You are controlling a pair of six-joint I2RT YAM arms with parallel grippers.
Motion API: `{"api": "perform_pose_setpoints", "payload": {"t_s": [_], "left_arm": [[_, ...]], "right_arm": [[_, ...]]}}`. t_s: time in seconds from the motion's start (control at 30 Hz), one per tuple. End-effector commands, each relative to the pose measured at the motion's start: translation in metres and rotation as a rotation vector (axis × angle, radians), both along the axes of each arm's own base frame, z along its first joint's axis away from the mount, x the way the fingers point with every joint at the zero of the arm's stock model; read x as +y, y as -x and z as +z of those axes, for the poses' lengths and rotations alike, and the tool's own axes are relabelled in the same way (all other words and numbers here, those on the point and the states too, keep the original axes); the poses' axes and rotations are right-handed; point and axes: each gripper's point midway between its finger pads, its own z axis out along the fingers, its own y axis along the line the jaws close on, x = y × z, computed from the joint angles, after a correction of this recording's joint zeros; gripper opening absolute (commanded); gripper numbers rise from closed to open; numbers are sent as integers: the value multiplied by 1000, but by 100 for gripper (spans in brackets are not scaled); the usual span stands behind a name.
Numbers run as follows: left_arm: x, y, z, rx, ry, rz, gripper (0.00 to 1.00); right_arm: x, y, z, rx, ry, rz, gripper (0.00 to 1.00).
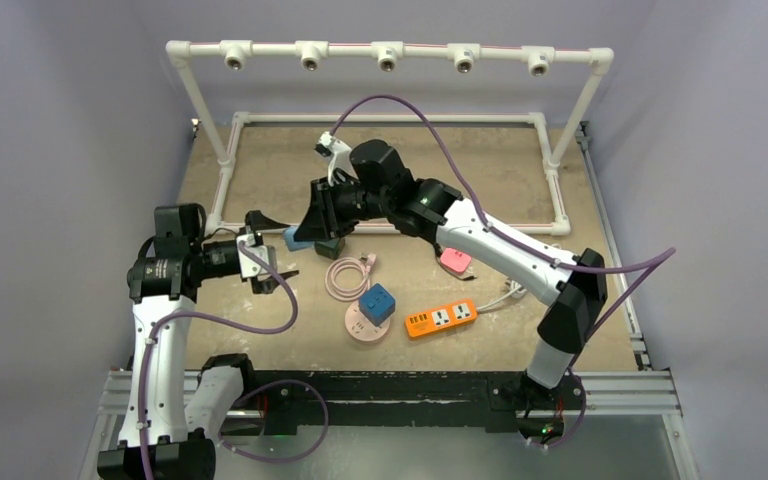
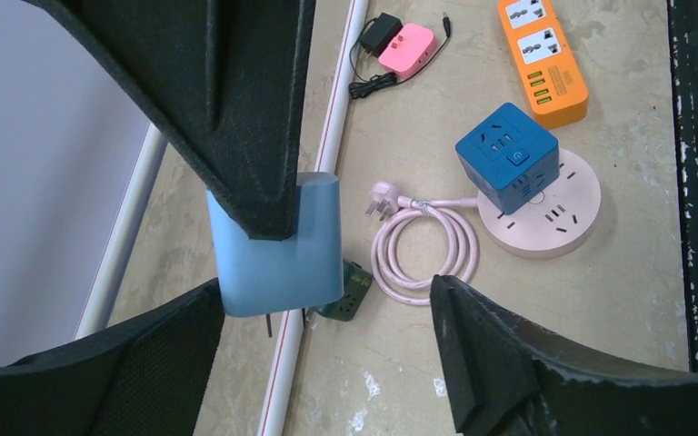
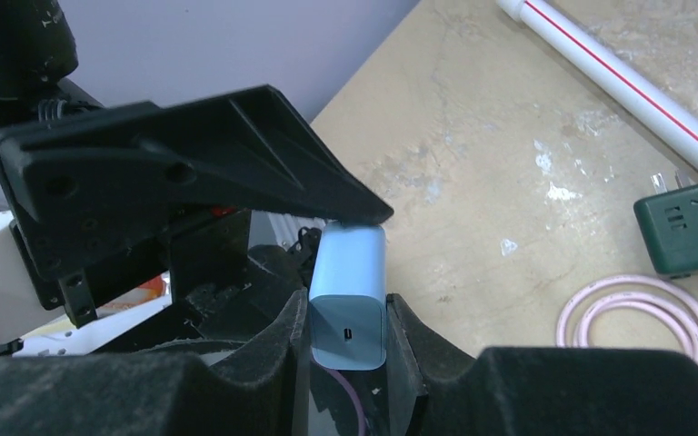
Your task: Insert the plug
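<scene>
My right gripper (image 1: 318, 215) (image 3: 348, 320) is shut on a light blue charger plug (image 3: 349, 272), one pad on each side. It holds the plug above the table with the metal prongs pointing down. The plug also shows in the top view (image 1: 296, 240) and the left wrist view (image 2: 277, 250). My left gripper (image 1: 272, 250) (image 2: 325, 292) is open, its fingers apart on either side of the plug's lower end, not touching it. A dark green socket adapter (image 1: 332, 247) (image 2: 350, 295) (image 3: 686, 227) lies on the table just beyond the plug, beside the white pipe.
A blue cube socket (image 1: 377, 302) sits on a round pink socket base (image 1: 360, 328), with its coiled pink cable (image 1: 350, 277) alongside. An orange power strip (image 1: 441, 318) and a pink charger (image 1: 455, 260) lie to the right. A white PVC pipe frame (image 1: 390, 228) borders the far area.
</scene>
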Motion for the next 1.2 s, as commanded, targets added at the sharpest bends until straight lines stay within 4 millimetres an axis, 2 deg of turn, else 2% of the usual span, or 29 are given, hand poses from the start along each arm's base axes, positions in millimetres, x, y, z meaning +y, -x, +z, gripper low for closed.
{"api": "perform_pose_setpoints", "payload": {"t_s": [0.0,0.2,0.33,0.37,0.43,0.53,0.6,0.67,0.7,0.77,0.83,0.9,0.97,1.0,1.03,1.1,1.13,1.17], "left_arm": [[-9,2,20,-39,68,-44,77],[-5,-10,26,-47,66,-1,44],[-3,-12,24,-51,56,9,31],[-2,-13,23,-49,51,13,29],[0,-16,19,-48,34,29,23],[5,-21,15,-39,15,62,18],[7,-23,13,-33,7,74,17],[8,-24,12,-30,5,81,15],[8,-25,12,-27,6,85,15],[8,-24,13,-26,7,86,14],[8,-24,13,-27,5,88,14],[8,-22,13,-27,1,83,14],[6,-18,11,-22,-2,67,14],[6,-17,10,-19,-3,61,18],[5,-15,9,-14,0,57,31],[4,-13,6,12,11,58,84],[4,-13,4,28,19,63,93],[4,-13,2,48,27,70,95]], "right_arm": [[14,-2,34,-41,-117,20,0],[24,3,30,-21,-119,40,0],[28,4,27,-11,-105,37,0],[28,3,24,-9,-89,26,3],[26,-2,18,-11,-49,-13,25],[21,-6,10,-22,7,-67,51],[20,-5,9,-28,20,-81,58],[21,-2,8,-32,20,-80,60],[22,-2,9,-33,20,-82,60],[24,-2,9,-37,24,-86,52],[25,-3,10,-40,22,-90,40],[24,-5,11,-49,23,-105,22],[22,-7,12,-57,26,-119,11],[20,-8,13,-61,32,-126,8],[18,-9,13,-65,38,-137,5],[9,-9,10,-72,75,-153,0],[3,-9,7,-74,103,-161,0],[-4,-7,2,-72,137,-165,0]]}}
